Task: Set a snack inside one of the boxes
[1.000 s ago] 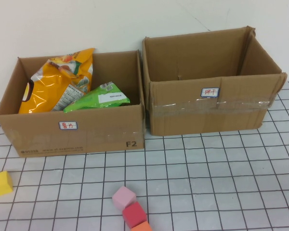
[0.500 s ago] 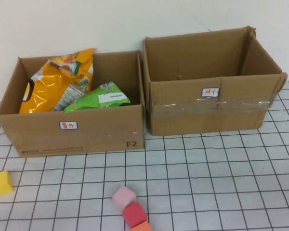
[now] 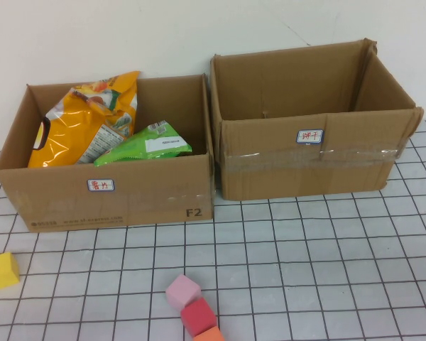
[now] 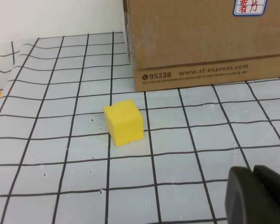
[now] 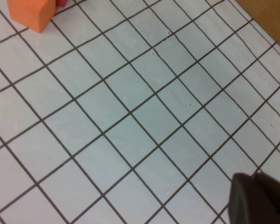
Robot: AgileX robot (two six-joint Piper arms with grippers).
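Change since earlier frames: none seen | Snacks: orange bag (image 3: 85, 128) and green bag (image 3: 150, 144) inside left box (image 3: 106, 195); right box (image 3: 312, 153) bare | Risk: nothing graspable outside boxes except foam cubes and a yellow packet-like item at left wrist view's left edge; wrong pick likely | Left gripper (image 4: 259, 196) above grid mat near yellow cube (image 4: 124, 122), fingers together, empty | Right gripper (image 5: 259, 198) over mat, together, empty.

The orange cube (image 3: 209, 334) is cut by the high view's bottom edge. Both arms lie outside that view. Left gripper (image 4: 257, 196) and right gripper (image 5: 259, 199) show only as cropped dark tips.
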